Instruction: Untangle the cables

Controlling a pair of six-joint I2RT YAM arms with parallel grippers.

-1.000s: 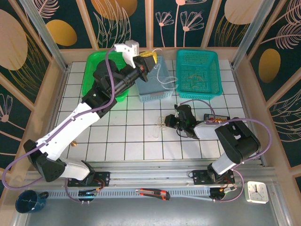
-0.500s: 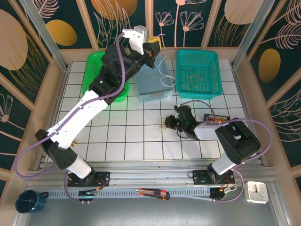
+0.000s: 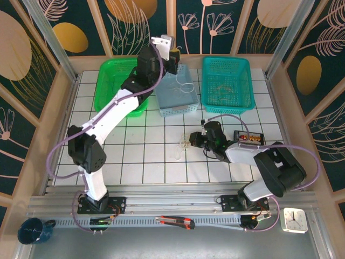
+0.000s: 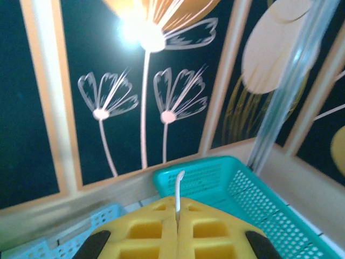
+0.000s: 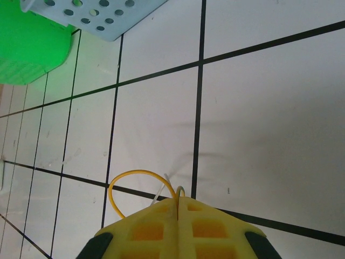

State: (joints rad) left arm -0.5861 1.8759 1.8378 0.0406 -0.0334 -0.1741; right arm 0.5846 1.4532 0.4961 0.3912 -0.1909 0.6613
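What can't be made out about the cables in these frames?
Top view: the tangle beside the right gripper is too small to trace its crossings.
Left wrist view: the white cable disappears into the shut left gripper; its remainder is hidden.
Right wrist view: the yellow loop and a whitish strand pass into the shut right gripper, so their onward run is hidden.

Below the blue basket (image 3: pixel 178 109), the cables (image 3: pixel 184 144) by the right hand (image 3: pixel 191 141) are too small to tell strand from strand; in the right wrist view its pads (image 5: pixel 145 232), cut by the picture's bottom edge, hide both ends of the yellow loop (image 5: pixel 141 175). At the basket's far rim, in the left wrist view, the left hand (image 4: pixel 177 216) hides the white cable (image 4: pixel 178 186) save its tip.
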